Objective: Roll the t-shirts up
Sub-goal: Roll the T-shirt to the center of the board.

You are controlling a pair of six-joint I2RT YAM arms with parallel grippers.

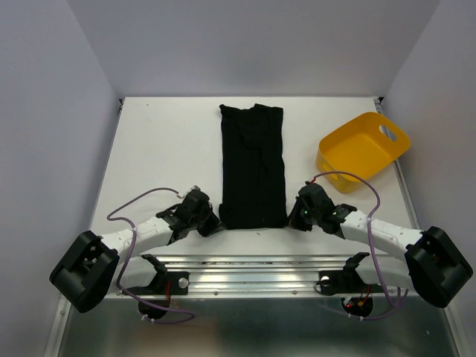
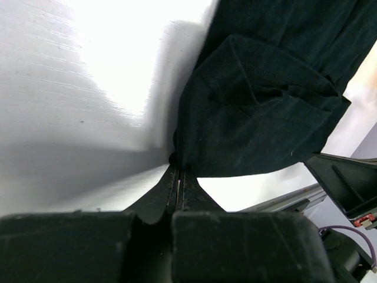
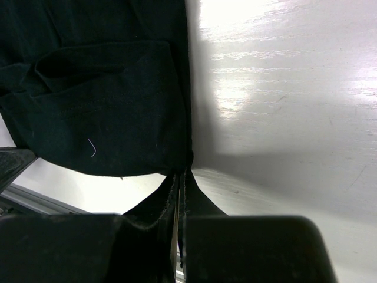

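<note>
Shows a white, faintly glossy counter (image 1: 163,149) from above, boxed in by plain pale walls (image 1: 245,44) on three sides. Along the near edge, a metal rail (image 1: 253,268) carrying both arm bases. At the far right of the counter, a yellow tub (image 1: 363,151) with a handle slot, open side up, well apart from the cloth.

Down the middle, one black t-shirt (image 1: 253,167), folded into a long narrow strip, lying flat and running from the far part of the counter toward the rail. At the strip's near end, one claw on each corner: left claw (image 1: 214,224) at the near left corner, right claw (image 1: 292,217) at the near right corner.

In the left wrist view, fingers pressed together, clenched on the very corner of the black fabric, with folded layers spreading away beyond the tips. In the right wrist view, much the same: fingers clenched on the cloth's corner edge, bright white counter just beside it.
</note>
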